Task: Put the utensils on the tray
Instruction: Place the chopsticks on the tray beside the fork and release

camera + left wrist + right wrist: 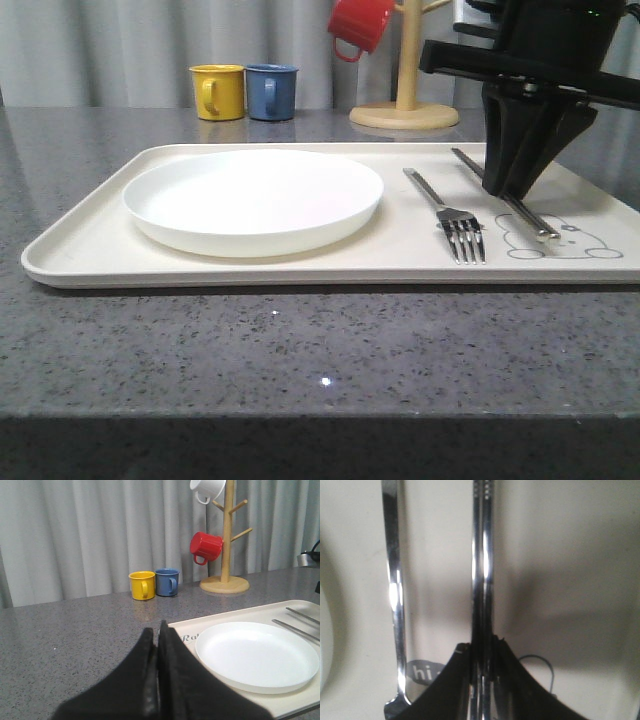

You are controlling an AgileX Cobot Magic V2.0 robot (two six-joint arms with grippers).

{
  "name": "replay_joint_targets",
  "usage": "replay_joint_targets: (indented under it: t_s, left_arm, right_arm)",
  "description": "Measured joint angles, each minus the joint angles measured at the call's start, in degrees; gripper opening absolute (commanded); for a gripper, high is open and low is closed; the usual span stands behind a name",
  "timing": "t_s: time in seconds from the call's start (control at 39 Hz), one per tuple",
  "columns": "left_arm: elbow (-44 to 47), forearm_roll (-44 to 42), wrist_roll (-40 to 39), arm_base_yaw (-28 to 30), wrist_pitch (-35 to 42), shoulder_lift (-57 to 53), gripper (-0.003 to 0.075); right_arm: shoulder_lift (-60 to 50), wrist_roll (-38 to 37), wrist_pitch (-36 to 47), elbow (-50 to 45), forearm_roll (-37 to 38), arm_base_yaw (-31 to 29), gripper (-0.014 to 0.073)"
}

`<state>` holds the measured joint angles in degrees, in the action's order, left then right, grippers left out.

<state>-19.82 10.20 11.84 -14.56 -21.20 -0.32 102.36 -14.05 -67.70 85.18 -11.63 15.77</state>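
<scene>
Right pincer [507, 188] pinches the chopsticks [520, 208], which lie on the tray [90, 240] at its 3 o'clock side; we see the fork [452, 218] just beside them and the plate [254, 199] toward 9 o'clock. Left pincer [156, 635] is pressed together over the speckled grey table [300, 350]. Grey curtains [100, 530] hang behind.

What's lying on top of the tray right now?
On the tray: the white plate, a fork, and the chopsticks, pinched by the right end effector. The arm hides part of the chopsticks' length.
</scene>
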Motion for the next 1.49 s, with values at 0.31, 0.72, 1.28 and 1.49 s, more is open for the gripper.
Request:
replay_joint_targets:
  t_s: [0.31, 0.72, 1.28, 1.49]
  left_arm:
    - [0.0, 0.0, 0.0, 0.0, 0.0, 0.0, -0.0018]
    - [0.0, 0.0, 0.0, 0.0, 0.0, 0.0, -0.0018]
    - [0.0, 0.0, 0.0, 0.0, 0.0, 0.0, -0.0018]
    - [0.0, 0.0, 0.0, 0.0, 0.0, 0.0, -0.0018]
  right_arm:
    - [0.0, -0.04, -1.35, 0.0, 0.08, 0.0, 0.0024]
    - [0.0, -0.16, -2.0, 0.0, 0.21, 0.0, 0.0026]
    - [0.13, -0.16, -2.34, 0.0, 0.24, 0.0, 0.0247]
    - [0.13, -0.16, -2.34, 0.0, 0.24, 0.0, 0.0281]
